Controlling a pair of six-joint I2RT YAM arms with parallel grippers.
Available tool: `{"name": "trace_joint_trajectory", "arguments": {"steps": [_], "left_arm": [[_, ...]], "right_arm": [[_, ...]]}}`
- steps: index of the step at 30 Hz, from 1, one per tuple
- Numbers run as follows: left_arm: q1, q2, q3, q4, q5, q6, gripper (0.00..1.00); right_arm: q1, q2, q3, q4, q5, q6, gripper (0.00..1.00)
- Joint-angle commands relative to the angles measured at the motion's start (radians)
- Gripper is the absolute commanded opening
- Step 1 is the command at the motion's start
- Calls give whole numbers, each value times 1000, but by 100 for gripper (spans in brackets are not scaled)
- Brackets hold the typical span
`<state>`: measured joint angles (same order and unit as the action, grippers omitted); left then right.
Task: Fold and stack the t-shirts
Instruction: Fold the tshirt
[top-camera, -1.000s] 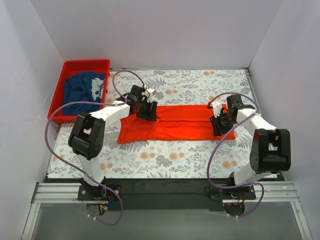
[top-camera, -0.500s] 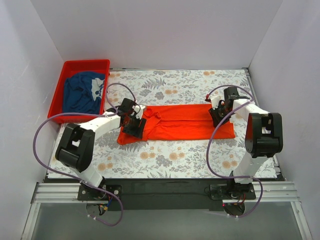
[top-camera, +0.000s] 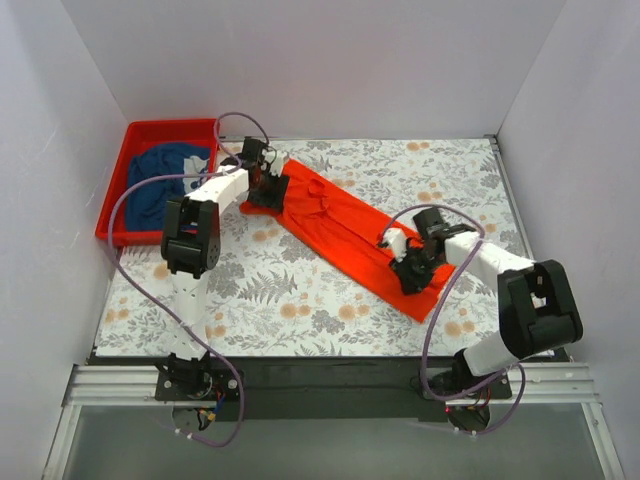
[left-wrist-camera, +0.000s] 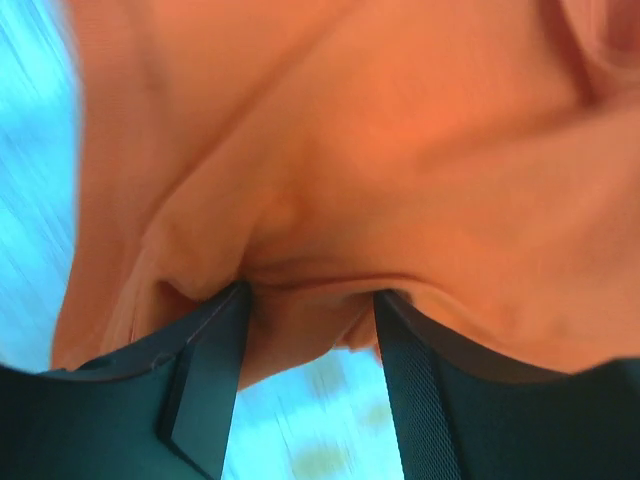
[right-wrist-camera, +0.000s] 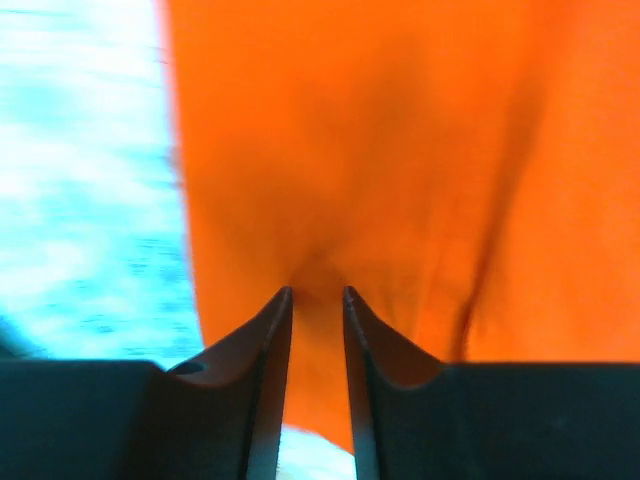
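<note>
The orange-red t-shirt lies folded into a long strip, slanting from the far left to the near right of the table. My left gripper is part open on its far-left end, and the cloth bunches between the fingers in the left wrist view. My right gripper is slightly open over its near-right end, with cloth beneath the parted fingertips in the right wrist view. The dark blue t-shirt lies crumpled in the red bin.
The red bin stands at the far left, just left of my left gripper. White walls close in the floral table on three sides. Purple cables loop off both arms.
The orange-red shirt has swung from lying level across the table to a slant. My left gripper carried its end up toward the bin; my right gripper carried its end nearer and leftward.
</note>
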<state>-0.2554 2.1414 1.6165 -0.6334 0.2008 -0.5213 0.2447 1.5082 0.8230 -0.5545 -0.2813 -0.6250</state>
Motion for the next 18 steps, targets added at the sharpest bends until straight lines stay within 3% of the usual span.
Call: {"name": "trace_joint_trajectory", "arguments": {"steps": [1, 3, 5, 10, 18], "left_arm": [[13, 234, 358, -24, 31, 45, 52], [15, 326, 676, -61, 61, -12, 54], [15, 321, 766, -68, 95, -72, 55], [13, 45, 390, 118, 138, -131, 59], [15, -104, 116, 129, 166, -160, 59]], "right_arm": [[154, -57, 86, -191, -224, 77, 34], [160, -39, 260, -234, -318, 129, 36], [157, 9, 353, -266, -288, 134, 35], [119, 136, 403, -251, -87, 32, 32], [126, 342, 433, -194, -1, 48, 23]]}}
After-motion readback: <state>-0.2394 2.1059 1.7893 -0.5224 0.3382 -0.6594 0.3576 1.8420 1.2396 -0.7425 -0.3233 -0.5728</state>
